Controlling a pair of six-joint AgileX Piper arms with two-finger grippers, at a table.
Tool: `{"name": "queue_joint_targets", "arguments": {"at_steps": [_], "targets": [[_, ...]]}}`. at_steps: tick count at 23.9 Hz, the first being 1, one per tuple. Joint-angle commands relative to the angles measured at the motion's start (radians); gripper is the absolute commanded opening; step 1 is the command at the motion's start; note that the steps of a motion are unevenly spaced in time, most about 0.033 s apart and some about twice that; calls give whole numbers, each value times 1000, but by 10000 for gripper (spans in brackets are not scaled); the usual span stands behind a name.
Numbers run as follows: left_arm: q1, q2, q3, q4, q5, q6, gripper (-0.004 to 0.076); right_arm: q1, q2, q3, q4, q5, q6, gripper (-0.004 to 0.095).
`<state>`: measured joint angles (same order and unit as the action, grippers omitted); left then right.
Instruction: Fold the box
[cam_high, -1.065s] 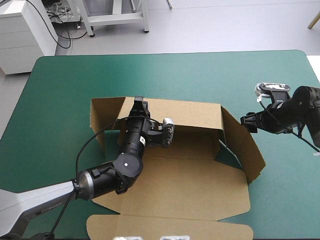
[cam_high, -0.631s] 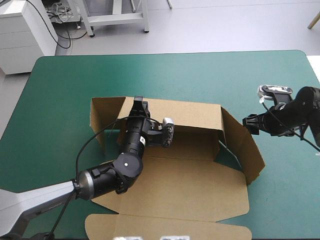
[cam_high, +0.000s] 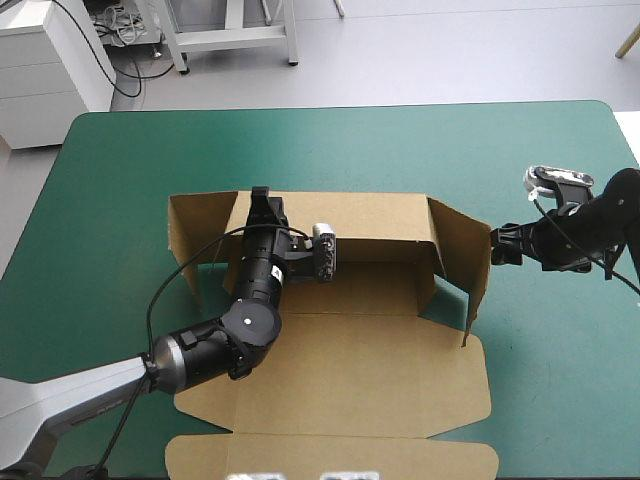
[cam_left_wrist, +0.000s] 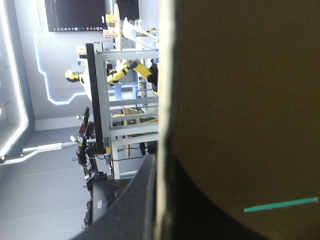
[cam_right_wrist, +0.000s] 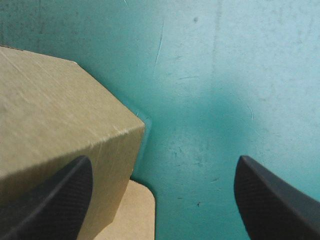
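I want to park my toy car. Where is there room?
Bare teal-green cover lies between the back wall of the box and the table's far edge, left of the box, and at the near right corner. It's crowded in the middle: the left gripper holds the back wall, the right gripper sits beside the right wall.

No readable text, label, brand, number or sign on the box or table; brown box (cam_high: 350, 370) plain, teal-green cover (cam_high: 130, 170) unmarked.

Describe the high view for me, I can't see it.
A brown box sits half folded on a teal-green table, walls raised, lid flat. The left pincer grips its back wall; the right pincer hovers beside its right wall.
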<state>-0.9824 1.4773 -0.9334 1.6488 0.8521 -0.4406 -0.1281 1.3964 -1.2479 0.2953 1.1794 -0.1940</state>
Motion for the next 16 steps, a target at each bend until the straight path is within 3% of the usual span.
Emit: {"name": "queue_joint_targets", "arguments": {"at_steps": [1,7,11,16], "targets": [[24,-40,-26,50,55,-18,-8,-7,-55,-30,58,-12,0,713],[26,-40,-26,48,52,-18,-8,-3,-78,1,222,-52,-32,713],[26,-40,-26,48,52,-18,-8,-3,-133,121,229,-179,-47,713],[26,-40,-26,56,52,-18,-8,-3,-175,234,273,-261,-157,713]]}}
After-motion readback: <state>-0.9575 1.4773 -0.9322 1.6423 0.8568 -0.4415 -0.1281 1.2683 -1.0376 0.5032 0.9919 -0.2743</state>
